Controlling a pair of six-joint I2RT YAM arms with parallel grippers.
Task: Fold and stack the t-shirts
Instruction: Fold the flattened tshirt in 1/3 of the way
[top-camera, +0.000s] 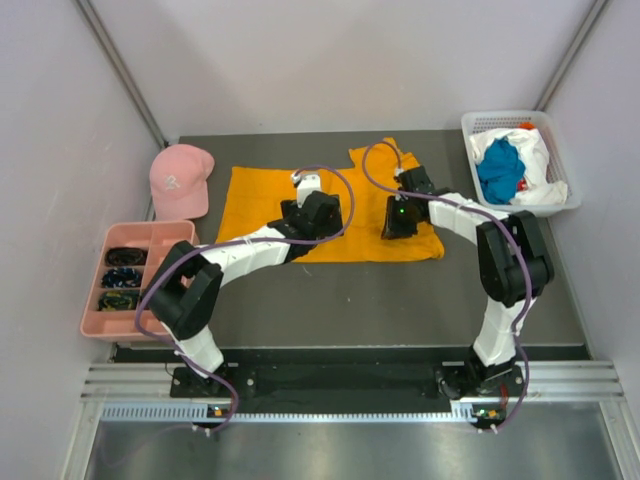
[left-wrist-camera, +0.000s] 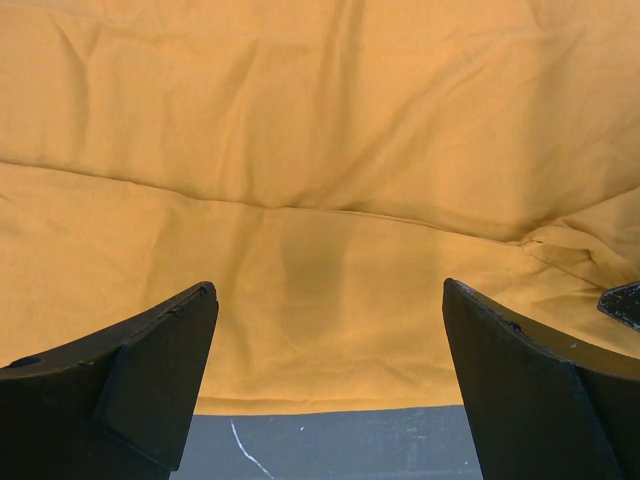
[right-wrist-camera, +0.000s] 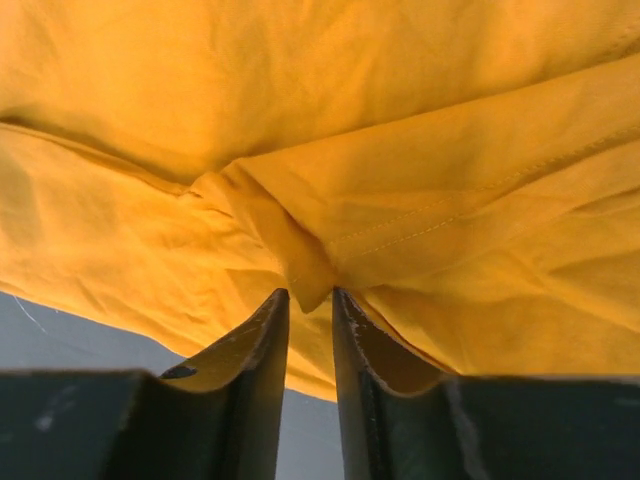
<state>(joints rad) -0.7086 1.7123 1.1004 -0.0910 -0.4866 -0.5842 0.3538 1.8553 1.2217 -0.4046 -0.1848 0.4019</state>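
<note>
A bright orange-yellow t-shirt (top-camera: 260, 200) lies spread across the middle of the dark table, with one sleeve pointing toward the back. My left gripper (top-camera: 318, 225) hovers open above its near hem; in the left wrist view the fingers (left-wrist-camera: 160, 360) stand far apart over the flat cloth (left-wrist-camera: 320, 150), holding nothing (left-wrist-camera: 328, 290). My right gripper (top-camera: 398, 232) is low on the shirt's right part. Its jaws (right-wrist-camera: 309, 295) are drawn close together on a pointed fold of the orange cloth (right-wrist-camera: 300, 250). A teal-blue t-shirt (top-camera: 500, 170) and a white t-shirt (top-camera: 535, 150) lie bunched in the basket.
A white mesh basket (top-camera: 572, 195) sits at the back right corner. A pink baseball cap (top-camera: 180, 180) lies at the back left, and a pink divided tray (top-camera: 95, 300) with dark small items stands at the left edge. Grey walls enclose the table.
</note>
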